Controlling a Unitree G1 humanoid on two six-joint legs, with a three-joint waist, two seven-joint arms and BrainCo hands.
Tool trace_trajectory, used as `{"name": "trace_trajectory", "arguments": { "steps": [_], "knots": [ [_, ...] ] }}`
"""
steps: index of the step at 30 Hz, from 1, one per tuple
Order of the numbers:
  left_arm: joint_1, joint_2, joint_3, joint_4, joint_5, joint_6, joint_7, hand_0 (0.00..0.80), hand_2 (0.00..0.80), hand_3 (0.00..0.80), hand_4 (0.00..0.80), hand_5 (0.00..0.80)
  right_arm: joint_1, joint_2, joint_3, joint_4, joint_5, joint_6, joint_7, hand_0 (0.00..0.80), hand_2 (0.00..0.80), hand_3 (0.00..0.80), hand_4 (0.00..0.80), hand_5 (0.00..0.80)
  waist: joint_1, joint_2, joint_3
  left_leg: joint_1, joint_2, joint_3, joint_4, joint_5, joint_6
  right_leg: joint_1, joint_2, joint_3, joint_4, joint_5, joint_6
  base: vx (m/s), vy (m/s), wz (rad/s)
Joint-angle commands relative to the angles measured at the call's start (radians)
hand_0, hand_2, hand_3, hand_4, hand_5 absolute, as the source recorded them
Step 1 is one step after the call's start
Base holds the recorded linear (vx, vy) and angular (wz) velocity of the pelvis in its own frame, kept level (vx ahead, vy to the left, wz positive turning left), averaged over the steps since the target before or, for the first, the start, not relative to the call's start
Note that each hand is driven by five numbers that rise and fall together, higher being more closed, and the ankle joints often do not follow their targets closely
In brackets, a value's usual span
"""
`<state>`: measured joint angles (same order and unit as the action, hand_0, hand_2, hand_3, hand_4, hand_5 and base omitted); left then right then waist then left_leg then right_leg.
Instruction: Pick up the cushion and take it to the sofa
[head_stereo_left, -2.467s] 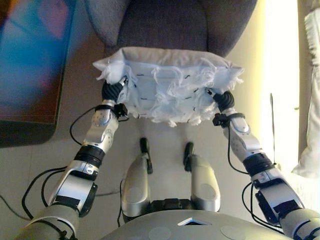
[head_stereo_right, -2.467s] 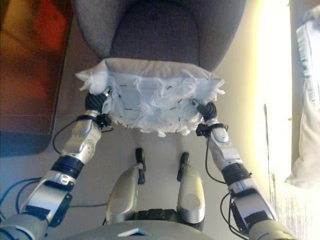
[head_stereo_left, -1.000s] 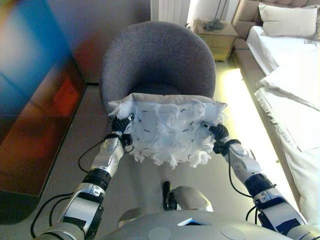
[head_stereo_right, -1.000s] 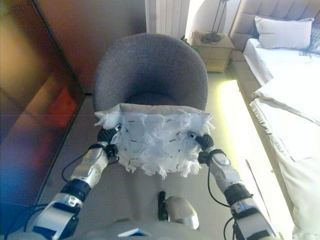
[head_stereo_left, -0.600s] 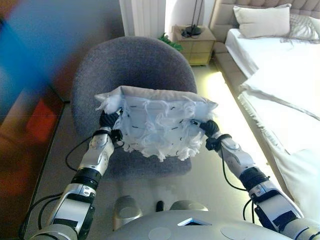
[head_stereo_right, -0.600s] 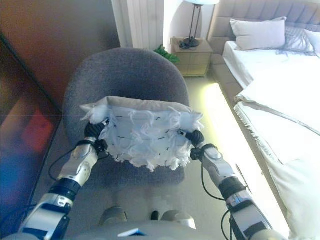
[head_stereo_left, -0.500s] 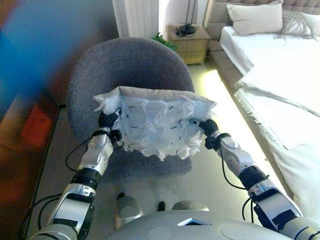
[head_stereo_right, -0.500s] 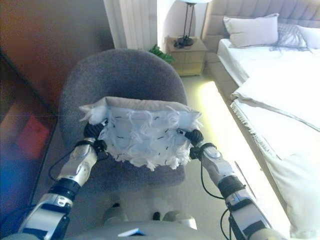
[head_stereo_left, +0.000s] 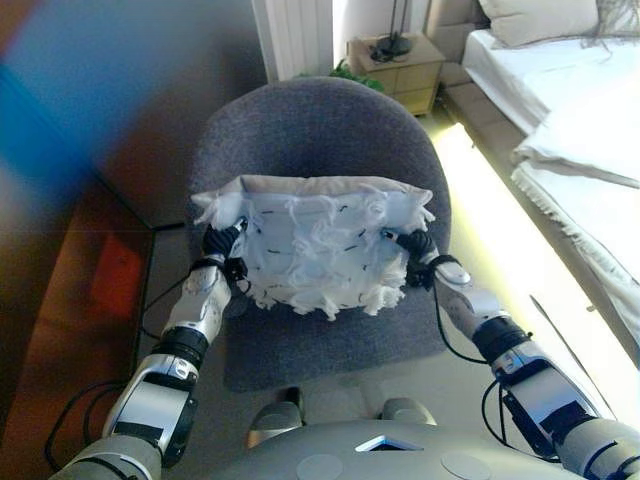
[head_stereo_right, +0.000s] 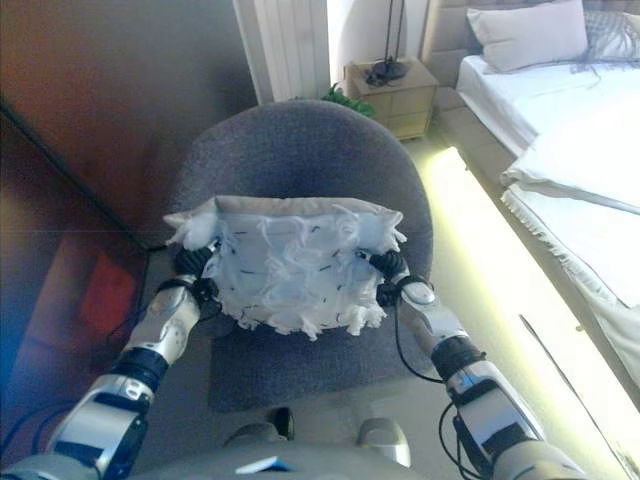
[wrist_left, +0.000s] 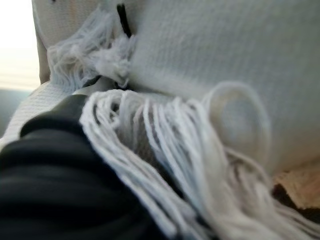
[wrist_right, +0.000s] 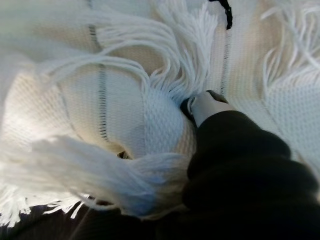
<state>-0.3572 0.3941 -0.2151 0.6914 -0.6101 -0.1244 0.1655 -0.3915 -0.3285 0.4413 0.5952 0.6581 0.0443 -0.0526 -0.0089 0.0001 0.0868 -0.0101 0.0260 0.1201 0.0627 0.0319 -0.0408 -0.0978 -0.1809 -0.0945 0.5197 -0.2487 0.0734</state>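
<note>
- Cushion (head_stereo_left: 315, 250) carried above the grey armchair (head_stereo_left: 300, 130) — one hand per side keeps it level.
- Left hand (head_stereo_left: 222, 245), right hand (head_stereo_left: 415, 245): fingers partly buried in fringe — both grip the cushion's sides.

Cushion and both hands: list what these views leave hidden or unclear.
- Left hand: fingers partly buried in the cushion, eye views; tassels blur the left wrist view.
- Right hand: fingers partly under fringe; right wrist view shows one tip only.
- Armchair seat: covered by the cushion.
- Bed: cut by the edge.
</note>
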Motion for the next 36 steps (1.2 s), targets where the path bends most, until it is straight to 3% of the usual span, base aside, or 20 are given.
{"name": "trace_trajectory", "arguments": {
  "steps": [1,4,5,7,11,17,21,26,36],
  "knots": [
    [-0.129,-0.009,-0.036,-0.054,0.032,-0.079,0.007,0.8,0.8,0.8,0.8,0.8,-0.116,0.041,0.001,-0.052,0.026,-0.094,0.001,0.8,0.8,0.8,0.8,0.8,0.015,0.005,-0.015,-0.065,0.045,-0.046,0.115,-0.067,0.015,-0.054,-0.075,-0.027,-0.006,0.242,0.019,0.007,-0.113,-0.16],
    [-0.315,0.049,-0.067,-0.004,-0.019,-0.1,0.029,0.8,0.8,0.8,0.8,0.8,-0.307,0.034,0.033,-0.024,0.026,-0.096,-0.007,0.8,0.8,0.8,0.8,0.8,-0.008,-0.013,0.092,-0.166,0.048,-0.066,0.171,-0.087,-0.014,-0.186,-0.063,0.031,-0.206,0.281,0.039,-0.352,-0.208,-0.03],
    [-0.399,0.069,-0.08,0.037,-0.043,-0.114,0.028,0.8,0.8,0.8,0.8,0.8,-0.381,0.025,0.036,0.007,0.027,-0.108,0.013,0.8,0.8,0.8,0.8,0.8,-0.03,-0.02,0.148,-0.217,0.045,-0.066,0.214,-0.104,-0.002,-0.272,-0.025,0.086,-0.178,0.327,0.034,-0.414,-0.226,0.07],
    [-0.45,0.072,-0.086,0.031,-0.024,-0.118,0.031,0.8,0.8,0.8,0.8,0.8,-0.429,0.006,0.04,0.01,0.025,-0.122,0.001,0.8,0.8,0.8,0.8,0.8,-0.025,-0.033,0.192,-0.294,0.06,-0.085,0.267,-0.099,-0.016,-0.284,-0.037,0.076,-0.19,0.286,0.054,-0.208,-0.241,0.07],
    [-0.653,0.079,-0.137,0.103,-0.046,-0.134,0.034,0.8,0.8,0.8,0.8,0.8,-0.579,-0.026,0.059,0.037,0.063,-0.134,-0.031,0.8,0.8,0.8,0.8,0.8,-0.046,-0.023,0.269,-0.424,0.097,-0.082,0.336,-0.072,-0.052,-0.378,-0.026,0.057,-0.158,0.278,0.045,-0.139,-0.102,0.04],
    [-0.754,0.07,-0.14,0.147,-0.096,-0.189,0.017,0.8,0.8,0.8,0.8,0.8,-0.664,-0.04,0.054,0.057,0.086,-0.153,-0.05,0.8,0.8,0.8,0.8,0.8,-0.073,0.005,0.301,-0.499,0.089,-0.082,0.365,-0.075,-0.056,-0.479,-0.012,0.078,-0.091,0.256,0.03,0.023,0.048,-0.08],
    [-0.804,0.056,-0.155,0.168,-0.014,-0.178,0.017,0.8,0.8,0.8,0.8,0.8,-0.672,-0.03,0.029,0.049,0.14,-0.172,-0.076,0.8,0.8,0.8,0.8,0.8,-0.09,0.008,0.317,-0.521,0.089,-0.069,0.381,-0.084,-0.06,-0.497,-0.004,0.09,-0.081,0.249,0.025,0.031,-0.015,-0.09],
    [-0.872,0.098,-0.166,0.255,-0.029,-0.186,0.02,0.8,0.8,0.8,0.8,0.8,-0.667,-0.035,0.049,0.013,0.12,-0.146,-0.056,0.8,0.8,0.8,0.8,0.8,-0.114,0.01,0.326,-0.516,0.096,-0.043,0.363,-0.078,-0.065,-0.493,-0.001,0.101,-0.111,0.256,0.021,0.018,-0.003,-0.04],
    [-0.938,0.116,-0.161,0.283,-0.068,-0.249,-0.001,0.8,0.8,0.8,0.8,0.8,-0.688,-0.023,0.068,-0.032,0.112,-0.125,-0.051,0.8,0.8,0.8,0.8,0.8,-0.123,0.01,0.333,-0.5,0.11,-0.025,0.359,-0.083,-0.078,-0.463,-0.005,0.107,-0.142,0.247,0.01,0.031,-0.018,-0.14]
  ]
}}
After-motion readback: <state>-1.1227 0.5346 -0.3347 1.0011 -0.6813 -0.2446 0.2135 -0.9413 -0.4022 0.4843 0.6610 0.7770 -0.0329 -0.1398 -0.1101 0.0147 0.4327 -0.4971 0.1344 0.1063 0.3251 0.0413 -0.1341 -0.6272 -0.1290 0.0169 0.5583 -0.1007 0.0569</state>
